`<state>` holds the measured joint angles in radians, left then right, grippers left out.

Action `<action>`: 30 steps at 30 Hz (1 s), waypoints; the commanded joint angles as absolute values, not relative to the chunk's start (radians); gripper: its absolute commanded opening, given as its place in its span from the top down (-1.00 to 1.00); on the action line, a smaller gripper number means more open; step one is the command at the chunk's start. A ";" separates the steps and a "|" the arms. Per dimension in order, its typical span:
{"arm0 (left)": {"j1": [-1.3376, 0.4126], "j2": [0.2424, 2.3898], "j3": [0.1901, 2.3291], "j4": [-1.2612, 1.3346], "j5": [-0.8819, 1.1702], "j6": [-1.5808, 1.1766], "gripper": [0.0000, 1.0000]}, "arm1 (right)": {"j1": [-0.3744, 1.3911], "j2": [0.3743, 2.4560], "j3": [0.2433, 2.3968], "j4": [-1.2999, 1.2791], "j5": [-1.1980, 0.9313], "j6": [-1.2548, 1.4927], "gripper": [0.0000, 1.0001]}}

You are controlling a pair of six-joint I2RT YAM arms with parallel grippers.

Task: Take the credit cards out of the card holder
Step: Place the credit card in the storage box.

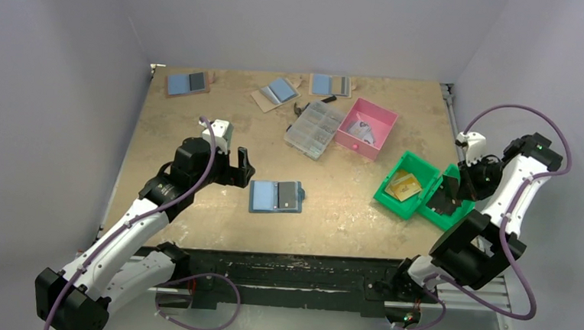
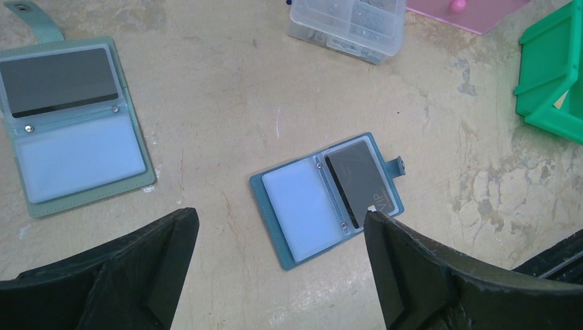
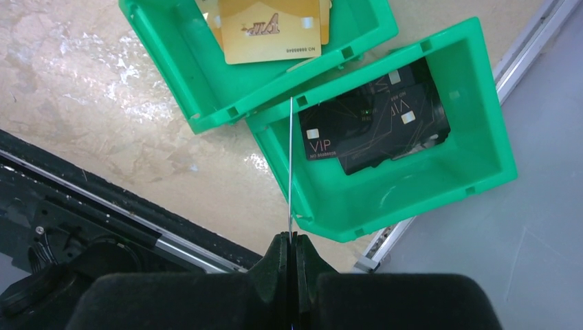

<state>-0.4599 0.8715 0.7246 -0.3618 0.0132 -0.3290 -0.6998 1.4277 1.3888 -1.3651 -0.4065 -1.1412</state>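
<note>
I see a tan table from above. My left gripper hovers left of centre in the overhead view, its fingers spread wide and holding nothing. My right gripper hangs at the right edge, its fingers pressed together and pinching one credit card, seen edge-on as a thin line. Below it sit two green bins, touching each other. The card holder lies open and flat near the middle of the table, just right of the left gripper. Its left half is pale blue, and a dark card sits in its right half. Gold cards lie in one bin and black cards in the other.
</note>
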 commanded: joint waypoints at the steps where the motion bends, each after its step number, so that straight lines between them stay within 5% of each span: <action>1: -0.453 0.870 0.744 -0.351 0.003 -0.316 -0.98 | -0.720 1.455 1.382 -1.338 -0.369 -1.155 1.00; 30: -0.446 0.883 0.743 -0.349 0.003 -0.316 -0.98 | -0.730 1.629 1.332 -1.217 -0.304 -1.076 0.98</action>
<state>-0.4580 0.8806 0.7246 -0.3622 0.0132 -0.3290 -0.7258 1.6123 1.3342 -1.2438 -0.3309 -1.0950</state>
